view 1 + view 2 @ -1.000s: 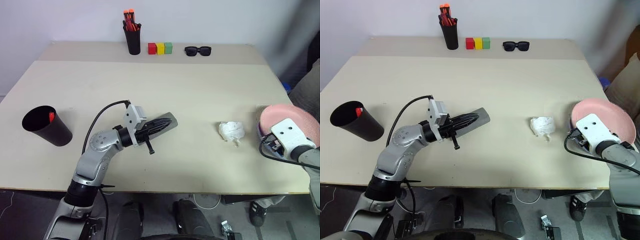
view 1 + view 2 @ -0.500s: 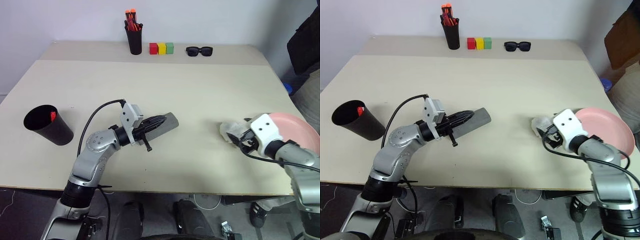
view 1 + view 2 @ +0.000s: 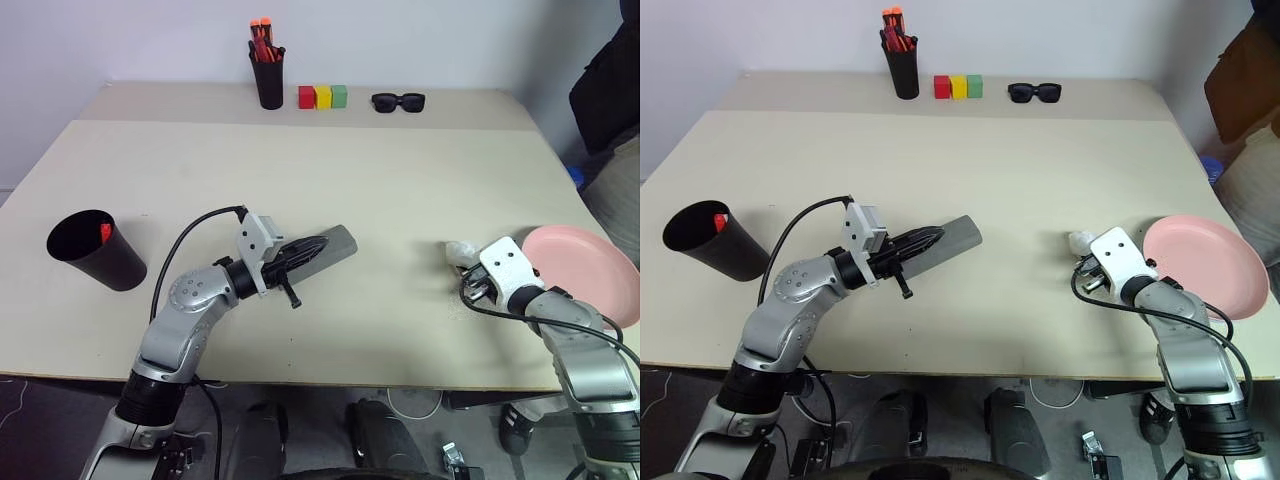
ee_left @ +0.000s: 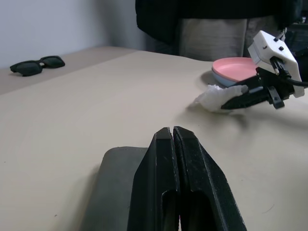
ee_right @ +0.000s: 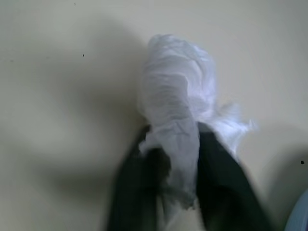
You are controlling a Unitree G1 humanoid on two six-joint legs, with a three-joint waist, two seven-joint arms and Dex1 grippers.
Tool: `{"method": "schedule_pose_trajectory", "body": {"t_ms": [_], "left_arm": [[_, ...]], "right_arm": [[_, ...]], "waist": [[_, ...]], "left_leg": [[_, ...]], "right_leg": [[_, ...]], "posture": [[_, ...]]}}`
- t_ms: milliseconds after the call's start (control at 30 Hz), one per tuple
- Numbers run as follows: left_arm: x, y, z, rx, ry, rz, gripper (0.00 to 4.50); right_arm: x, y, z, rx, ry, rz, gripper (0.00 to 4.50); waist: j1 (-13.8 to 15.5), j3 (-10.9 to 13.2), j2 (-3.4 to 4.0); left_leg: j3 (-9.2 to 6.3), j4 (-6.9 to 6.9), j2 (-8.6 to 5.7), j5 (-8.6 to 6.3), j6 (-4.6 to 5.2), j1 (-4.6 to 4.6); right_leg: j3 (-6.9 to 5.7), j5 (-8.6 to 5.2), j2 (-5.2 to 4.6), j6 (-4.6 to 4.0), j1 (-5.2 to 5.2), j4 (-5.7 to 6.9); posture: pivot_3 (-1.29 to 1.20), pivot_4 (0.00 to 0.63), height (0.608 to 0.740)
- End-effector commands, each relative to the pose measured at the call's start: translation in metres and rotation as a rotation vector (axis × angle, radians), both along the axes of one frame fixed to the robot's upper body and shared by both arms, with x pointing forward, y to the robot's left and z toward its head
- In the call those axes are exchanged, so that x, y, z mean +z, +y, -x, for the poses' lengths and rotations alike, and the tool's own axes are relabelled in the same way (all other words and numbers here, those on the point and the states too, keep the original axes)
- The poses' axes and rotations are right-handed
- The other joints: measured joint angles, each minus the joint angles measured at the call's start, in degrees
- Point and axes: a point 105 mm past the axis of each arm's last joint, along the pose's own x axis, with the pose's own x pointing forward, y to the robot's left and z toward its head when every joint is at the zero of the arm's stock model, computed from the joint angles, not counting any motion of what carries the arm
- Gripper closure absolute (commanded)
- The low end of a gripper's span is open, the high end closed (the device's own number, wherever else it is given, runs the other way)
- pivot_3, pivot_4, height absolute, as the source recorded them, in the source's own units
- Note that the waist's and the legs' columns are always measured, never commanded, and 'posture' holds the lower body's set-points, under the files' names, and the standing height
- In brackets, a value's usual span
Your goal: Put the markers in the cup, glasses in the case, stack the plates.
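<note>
- Case (image 3: 322,246), grey and felt-like, looks soft, light and slightly yielding; I judge it best taken across its narrow width near the middle, as the long flat top offers little to pinch.
- Left gripper (image 4: 172,139) has its fingers pressed fully together with nothing between them; they hover above the case, tips pointing down its length, neither pressing on the lid nor holding it.
- Right gripper (image 5: 175,159) has its fingers closed on a crumpled white tissue (image 5: 175,98), which bulges out beyond the tips and rests on the worktop (image 3: 400,190); it is soft, nearly weightless stuff that will crush rather than slip.
- Plates sit just past the right fingers on their outer side: the salmon pink plate (image 3: 585,270) already rests on the light blue plate (image 4: 224,77), whose rim peeks out underneath. Both look rigid, smooth and probably slippery, so a rim pinch would suit them.
- Cup (image 3: 95,250), wide and matte black, stands well apart from the left fingers on their outer side, with a red marker (image 3: 104,232) inside; it looks light and easily tipped.
- Far beyond both sets of fingers, at the worktop's back edge, lie black sunglasses (image 3: 398,101), three coloured blocks (image 3: 322,96) and a narrow black holder of orange-red markers (image 3: 266,70).
</note>
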Motion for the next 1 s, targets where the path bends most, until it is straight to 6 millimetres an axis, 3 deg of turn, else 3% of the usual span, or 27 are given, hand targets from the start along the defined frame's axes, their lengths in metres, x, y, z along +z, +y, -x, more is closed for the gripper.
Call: {"method": "schedule_pose_trajectory", "body": {"t_ms": [33,167,267,433,567,667,833,1000], "left_arm": [[0.008,-0.002,0.001,-0.015,-0.036,0.011,4.50],[0.006,-0.001,-0.003,-0.013,-0.035,0.006,4.50],[0.004,0.007,-0.017,0.037,-0.044,0.002,4.50],[0.003,0.014,-0.030,0.087,-0.063,-0.002,4.50],[0.000,0.019,-0.035,0.121,-0.070,-0.005,4.50],[0.000,0.025,-0.034,0.151,-0.074,-0.005,4.50],[-0.006,0.045,-0.032,0.257,-0.061,-0.015,4.50],[-0.008,0.071,-0.031,0.408,-0.075,-0.023,4.50]], "right_arm": [[0.032,-0.005,-0.002,-0.016,-0.134,0.021,4.47],[0.061,-0.018,0.000,-0.069,-0.236,0.025,4.47],[0.081,-0.056,0.010,-0.217,-0.279,0.096,4.47],[0.070,-0.100,0.029,-0.380,-0.197,0.186,4.47],[0.056,-0.113,0.037,-0.430,-0.133,0.170,4.47],[0.051,-0.117,0.037,-0.439,-0.113,0.155,3.37],[0.063,-0.111,0.022,-0.389,-0.161,0.153,0.97],[0.076,-0.090,0.013,-0.226,-0.193,0.094,0.97]], "waist": [[0.01,0.00,0.00],[0.02,0.00,0.00],[0.22,0.00,0.01],[0.13,0.00,0.00],[-0.33,-0.03,0.05],[-0.33,-0.03,0.06],[-0.35,-0.04,0.07],[-0.07,-0.03,0.06]], "left_leg": [[0.00,0.00,0.00,0.00,0.00,0.00],[0.00,0.00,0.00,0.00,0.00,0.00],[0.00,0.00,-0.01,0.00,0.00,0.00],[-0.01,-0.02,-0.02,0.00,0.00,-0.01],[0.02,-0.02,-0.02,0.00,0.00,0.01],[0.02,-0.02,-0.01,0.00,0.00,0.03],[0.03,-0.03,-0.01,0.00,0.00,0.03],[0.03,-0.03,0.00,0.00,0.00,0.02]], "right_leg": [[0.00,0.00,0.00,0.00,0.00,0.00],[0.00,0.00,0.00,0.00,0.00,0.00],[0.00,0.00,0.00,0.00,0.00,0.00],[-0.01,0.00,-0.01,0.00,0.01,-0.05],[0.01,0.00,-0.01,0.00,0.01,-0.04],[0.02,0.00,0.00,0.01,0.01,-0.03],[0.03,0.00,0.00,0.01,0.01,-0.03],[0.03,0.00,-0.01,0.01,0.01,-0.04]], "posture": [[0.00,0.150,0.725],[0.00,0.150,0.725],[0.00,0.150,0.725],[0.00,0.150,0.725],[0.00,0.150,0.725],[0.00,0.150,0.725],[0.00,0.150,0.725],[0.00,0.150,0.725]]}}
